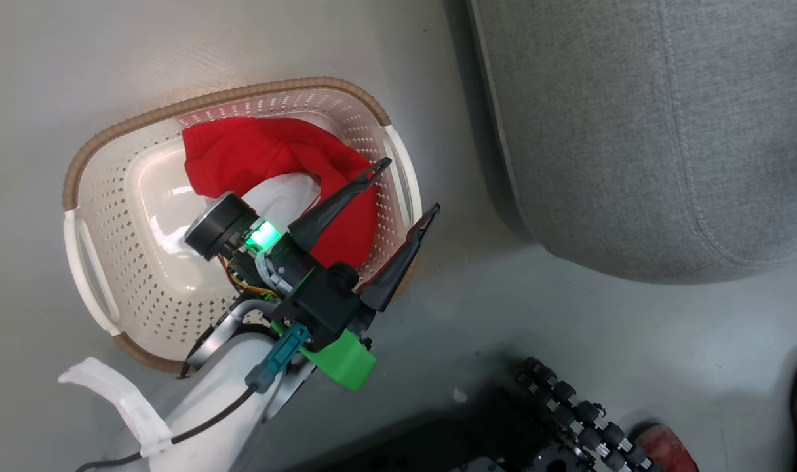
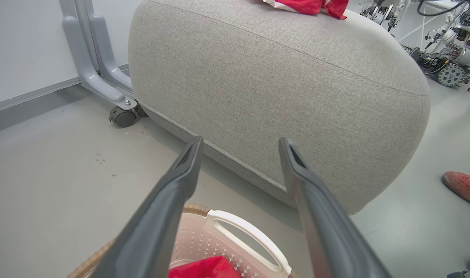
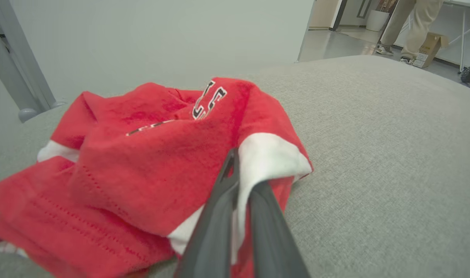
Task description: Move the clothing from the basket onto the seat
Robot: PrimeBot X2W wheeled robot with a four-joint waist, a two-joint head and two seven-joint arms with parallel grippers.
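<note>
Red garment (image 1: 261, 154) is seen bunched in the basket (image 1: 110, 196) on the floor (image 1: 77, 59), beneath the left fingers (image 1: 333, 210), spread wide and empty. A second garment (image 3: 142, 162), its lettering creased beyond reading, is laid on the seat (image 3: 374, 154), its white hem pinched by the right fingers (image 3: 219, 224).

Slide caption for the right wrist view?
Right claw shut on a soft red, white-trimmed sports garment lying on the large grey fabric seat cushion.
</note>
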